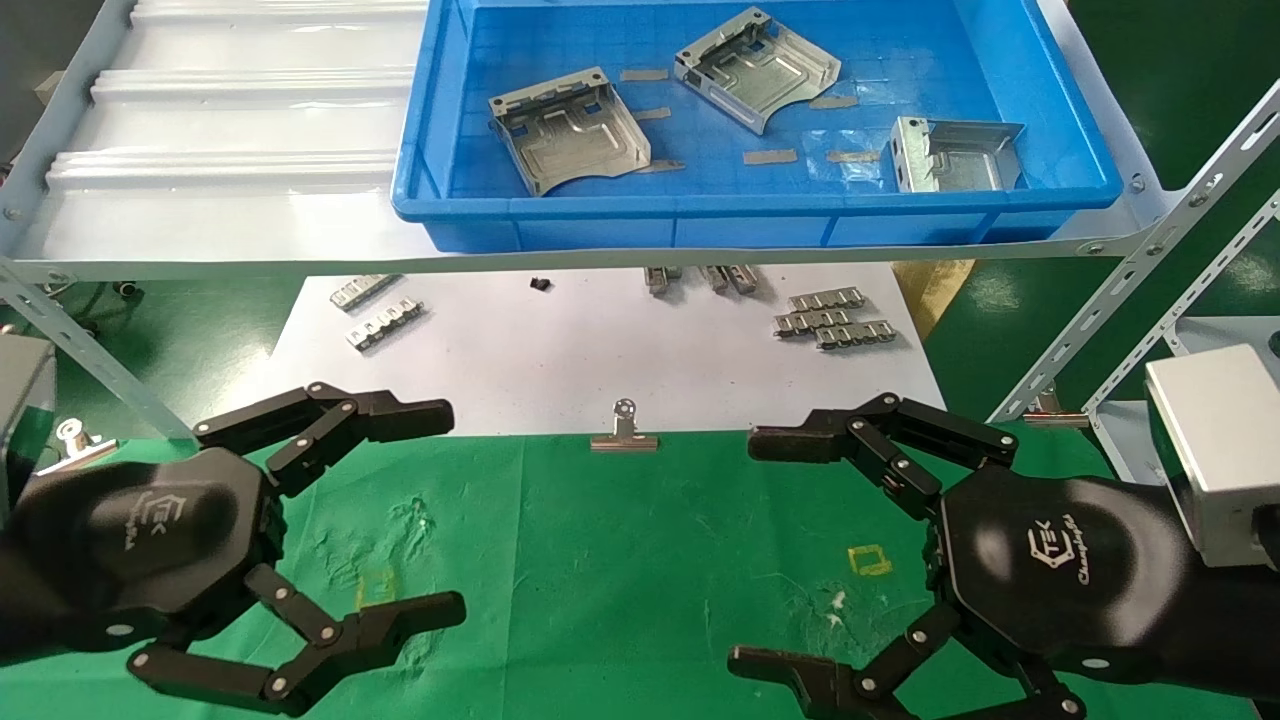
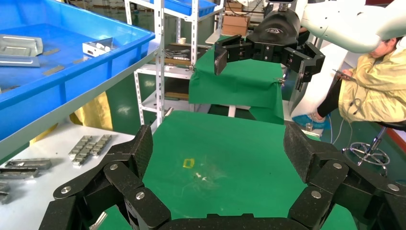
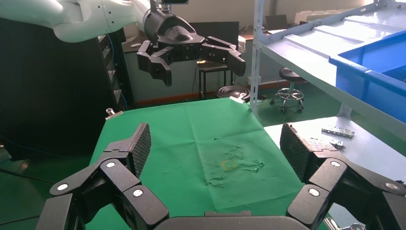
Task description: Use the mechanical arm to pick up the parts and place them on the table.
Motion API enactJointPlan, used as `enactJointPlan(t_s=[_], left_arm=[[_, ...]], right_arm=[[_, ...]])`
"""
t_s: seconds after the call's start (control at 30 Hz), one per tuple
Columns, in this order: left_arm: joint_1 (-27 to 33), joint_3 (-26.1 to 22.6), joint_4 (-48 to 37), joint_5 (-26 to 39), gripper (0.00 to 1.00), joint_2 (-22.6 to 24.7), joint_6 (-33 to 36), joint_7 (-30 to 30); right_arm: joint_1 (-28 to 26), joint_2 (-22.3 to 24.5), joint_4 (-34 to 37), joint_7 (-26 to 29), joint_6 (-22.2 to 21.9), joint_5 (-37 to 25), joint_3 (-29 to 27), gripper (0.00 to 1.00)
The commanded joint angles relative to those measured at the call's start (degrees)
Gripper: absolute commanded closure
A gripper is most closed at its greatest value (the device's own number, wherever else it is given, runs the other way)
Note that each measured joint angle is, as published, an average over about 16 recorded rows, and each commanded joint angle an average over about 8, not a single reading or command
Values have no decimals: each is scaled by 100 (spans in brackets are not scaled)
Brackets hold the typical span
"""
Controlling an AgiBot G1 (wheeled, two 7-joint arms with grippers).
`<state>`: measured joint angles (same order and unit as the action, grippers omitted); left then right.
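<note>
**Both claws hung open over the green desk, parts lay in the bin**

The desk (image 1: 620,560), covered in wrinkled green cloth, filled the near ground, with a white sheet (image 1: 600,350) laid across its far side. Above that sheet ran a pale grey shelf (image 1: 230,130), and on it sat a blue bin (image 1: 760,215). The left claw (image 1: 440,515) hung over the left side of the green cloth, its black fingers spread wide apart and holding nothing. The right claw (image 1: 760,550) hung over the right side, fingers likewise spread wide and bare. The two faced each other across the cloth, well apart.

Three metal parts lay inside the bin: one (image 1: 568,142) near its left end, one (image 1: 757,67) toward the middle and farther back, and one (image 1: 955,153) near the right end, close against its near wall. Small ridged strips (image 1: 832,317) lay in clusters on the white sheet. A silver binder clip (image 1: 624,432) sat where the sheet met the cloth, between the claws. A small yellow square mark (image 1: 868,559) showed on the cloth just beside the right claw.
</note>
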<state>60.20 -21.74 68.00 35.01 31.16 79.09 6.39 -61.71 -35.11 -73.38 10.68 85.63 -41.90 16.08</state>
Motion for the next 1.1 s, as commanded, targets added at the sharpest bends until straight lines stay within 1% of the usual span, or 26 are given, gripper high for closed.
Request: enactJointPlan(t_s=[0.03,0.83,0.87,1.1], left_arm=[[0,0,0,0,0,0,0,0],[0,0,0,0,0,0,0,0],[0,0,0,0,1,0,0,0],[0,0,0,0,89,0,0,0]], right_arm=[[0,0,0,0,0,0,0,0],[0,0,0,0,0,0,0,0],[0,0,0,0,0,0,0,0],[0,0,0,0,0,0,0,0]])
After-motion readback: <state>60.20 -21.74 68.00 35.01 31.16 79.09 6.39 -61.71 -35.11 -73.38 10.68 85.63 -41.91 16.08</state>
